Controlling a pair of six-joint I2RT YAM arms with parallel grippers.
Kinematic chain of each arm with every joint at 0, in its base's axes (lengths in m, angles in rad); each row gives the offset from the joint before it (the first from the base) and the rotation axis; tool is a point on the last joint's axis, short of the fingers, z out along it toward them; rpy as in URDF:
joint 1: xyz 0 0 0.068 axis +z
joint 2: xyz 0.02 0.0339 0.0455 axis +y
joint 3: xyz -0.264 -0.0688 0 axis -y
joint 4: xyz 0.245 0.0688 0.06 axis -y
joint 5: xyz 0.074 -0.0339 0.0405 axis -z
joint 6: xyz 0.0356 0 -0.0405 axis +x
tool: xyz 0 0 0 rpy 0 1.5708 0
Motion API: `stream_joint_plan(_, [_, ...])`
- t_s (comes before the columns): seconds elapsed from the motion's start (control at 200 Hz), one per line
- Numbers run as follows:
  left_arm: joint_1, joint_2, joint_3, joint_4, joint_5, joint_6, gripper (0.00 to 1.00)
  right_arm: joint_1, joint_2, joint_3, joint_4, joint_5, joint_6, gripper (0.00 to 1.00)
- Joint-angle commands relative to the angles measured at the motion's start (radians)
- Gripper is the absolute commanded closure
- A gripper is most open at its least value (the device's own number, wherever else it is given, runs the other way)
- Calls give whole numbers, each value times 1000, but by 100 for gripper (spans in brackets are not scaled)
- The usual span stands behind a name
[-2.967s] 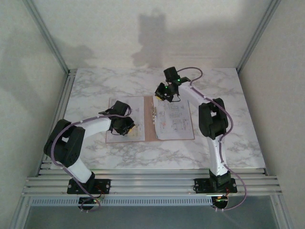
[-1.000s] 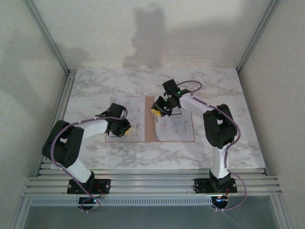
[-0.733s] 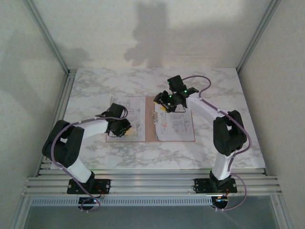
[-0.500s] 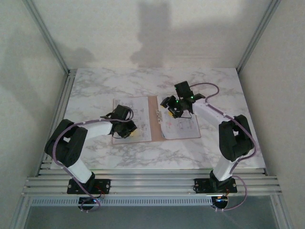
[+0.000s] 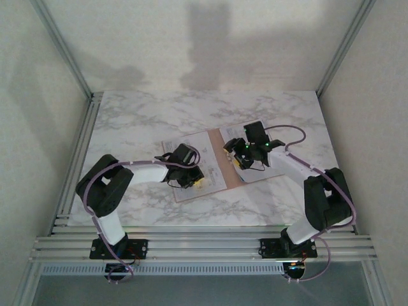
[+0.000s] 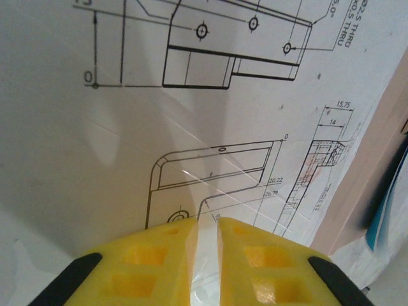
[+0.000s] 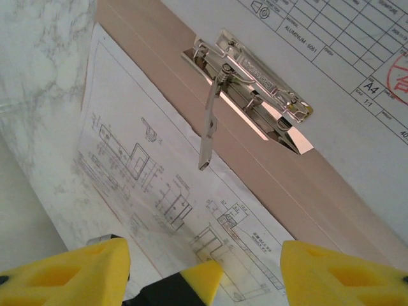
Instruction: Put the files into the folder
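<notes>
Left wrist view: the files (image 6: 210, 127), white sheets printed with black technical drawings and dimension figures, lie flat and face up. A sliver of a bright blue sheet (image 6: 386, 217) shows at the right edge, past a strip of pinkish-brown card. That card is the folder (image 7: 347, 197), which lies open like a book on the tabletop (image 5: 140, 121). It sits slightly right of the middle, turned at an angle to the tabletop's edges, with printed sheets on both of its halves. In the right wrist view a shiny metal clip (image 7: 248, 89) is fixed along the bare brown band between the two halves. Its thin lever hangs over the edge of the nearer sheet.

The left gripper (image 6: 205, 220) is down on the sheet on the folder's left half. Its yellow fingers are drawn almost together, with only a narrow slit between them. Faint creases in the paper run out from their tips; I cannot tell whether any paper is caught in the slit. The right gripper (image 7: 204, 255) hangs above the folder's right half near the clip. Its yellow fingers (image 7: 76, 274) are partly open and hold nothing. From the top view, both arms reach inward from the near edge and meet over the folder.
</notes>
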Motion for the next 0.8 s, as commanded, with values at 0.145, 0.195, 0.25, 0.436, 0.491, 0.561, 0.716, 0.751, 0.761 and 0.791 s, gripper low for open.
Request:
stream_joint_plan(0.145, [-34, 68, 9, -76, 13, -11, 83, -24, 2, -51, 89, -24, 65, 41])
stream_joint_plan(0.195, [-34, 69, 13, -78, 11, -10, 83, -24, 17, -42, 93, -32, 68, 44])
stream_joint_plan(0.25, [-34, 69, 14, -80, 10, -10, 83, -24, 30, -37, 105, -34, 72, 46])
stream_joint_plan(0.436, [-33, 64, 14, -86, 3, -11, 83, -26, 83, -12, 140, -45, 94, 51])
stream_joint_plan(0.491, [-33, 63, 13, -86, 2, -13, 83, -27, 100, -4, 140, -49, 97, 54])
stream_joint_plan(0.561, [-33, 61, 13, -89, 2, -13, 83, -29, 114, 4, 142, -45, 97, 57])
stream_joint_plan(0.716, [-33, 58, 8, -85, 0, -14, 83, -34, 139, 19, 157, -38, 97, 57])
stream_joint_plan(0.751, [-33, 60, 8, -85, 2, -14, 83, -35, 144, 27, 156, -38, 96, 57])
stream_joint_plan(0.761, [-33, 60, 8, -85, 2, -14, 83, -36, 146, 29, 155, -38, 95, 57])
stream_joint_plan(0.791, [-34, 60, 8, -86, 2, -14, 83, -36, 151, 34, 153, -38, 93, 57])
